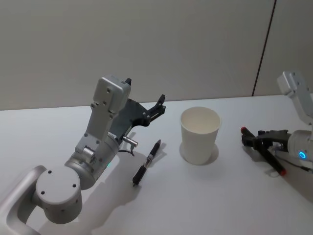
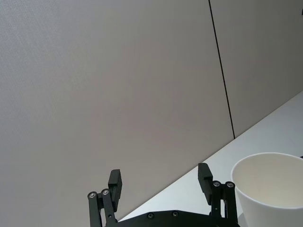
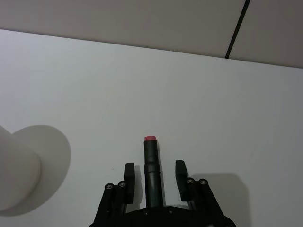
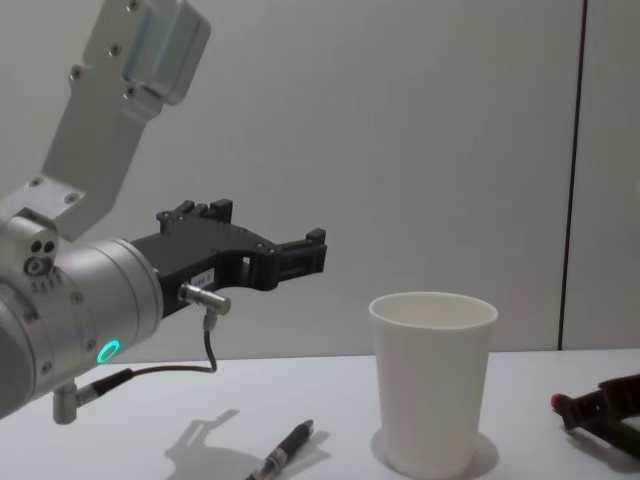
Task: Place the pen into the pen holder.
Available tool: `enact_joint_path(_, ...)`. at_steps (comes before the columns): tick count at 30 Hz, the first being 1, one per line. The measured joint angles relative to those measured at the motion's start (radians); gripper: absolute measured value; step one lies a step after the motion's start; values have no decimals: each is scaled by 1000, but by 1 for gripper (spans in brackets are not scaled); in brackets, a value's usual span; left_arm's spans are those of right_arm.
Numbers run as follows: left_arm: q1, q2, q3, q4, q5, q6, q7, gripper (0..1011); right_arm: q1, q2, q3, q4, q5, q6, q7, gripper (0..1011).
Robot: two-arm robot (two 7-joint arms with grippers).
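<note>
A slim black pen lies flat on the white table, its near end cut off in the chest view. Right of it, apart, a white paper cup stands upright. The left gripper hovers above, spread and empty. The right gripper rests low, its fingers apart on either side of a red-tipped black pen whose rear is hidden.

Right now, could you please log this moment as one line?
left gripper: open, raised, empty | pen: flat on table, left of pen holder | pen holder: upright, empty | right gripper: open around red-tipped pen
</note>
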Motion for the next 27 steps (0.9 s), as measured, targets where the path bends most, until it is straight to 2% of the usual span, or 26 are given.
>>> enact_joint_path(7, 0, 0, 0, 0, 0, 0, 0, 1001, 0, 0, 0, 1, 1, 0, 0, 358)
enact_joint_path(11, 0, 0, 0, 0, 0, 0, 0, 1001, 0, 0, 0, 1, 1, -1, 1, 200)
enact_joint_path(14, 0, 0, 0, 0, 0, 0, 0, 1001, 0, 0, 0, 1, 1, -1, 1, 172)
enact_joint_path(27, 0, 0, 0, 0, 0, 0, 0, 1001, 0, 0, 0, 2, 1, -1, 1, 172)
